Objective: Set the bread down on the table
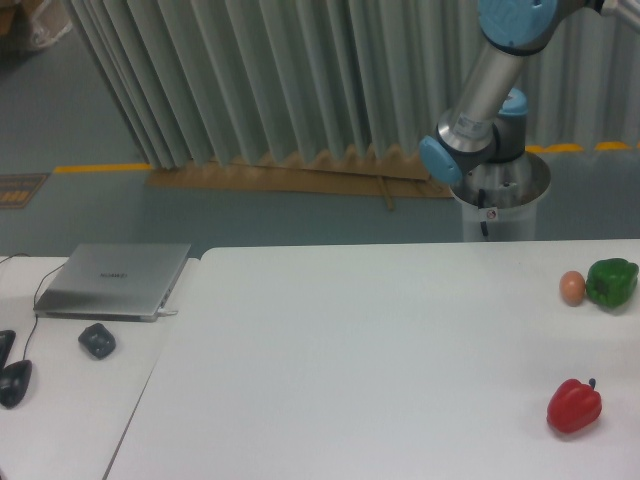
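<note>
Bread is nowhere in view, and neither are my jaws, so I cannot tell their state. Releasing blind risks hitting the red pepper point(574, 405) on the table point(350, 360).

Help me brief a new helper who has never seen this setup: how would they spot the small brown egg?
Start at the large white table and follow its far edge to the right-hand end. There the egg sits right beside a green pepper; a red pepper lies nearer the camera. The egg is the smallest of the three, smooth, oval and tan-brown.
</note>
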You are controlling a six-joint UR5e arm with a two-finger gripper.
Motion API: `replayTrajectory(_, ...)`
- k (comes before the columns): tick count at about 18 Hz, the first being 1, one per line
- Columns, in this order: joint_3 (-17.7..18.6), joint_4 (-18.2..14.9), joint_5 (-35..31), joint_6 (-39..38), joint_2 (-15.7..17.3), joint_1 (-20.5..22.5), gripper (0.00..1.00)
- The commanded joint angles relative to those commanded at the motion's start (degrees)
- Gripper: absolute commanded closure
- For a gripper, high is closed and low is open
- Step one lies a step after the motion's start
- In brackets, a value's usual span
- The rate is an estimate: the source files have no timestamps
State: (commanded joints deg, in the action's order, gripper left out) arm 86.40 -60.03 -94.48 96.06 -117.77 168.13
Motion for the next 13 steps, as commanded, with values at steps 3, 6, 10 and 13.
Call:
replayTrajectory(3,-0.17,0.44,-0.26,-0.17,-0.35,0.09,0.09)
replayTrajectory(6,-0.17,0.09,-0.44,-1.85,-0.27,-0.09,0.63)
replayTrajectory(10,-0.61,-0.26,-3.51,-1.05,0.00,-0.17,0.72)
replayTrajectory(13,-0.61,-1.57,-3.60,-1.05,0.52,-0.26,0.73)
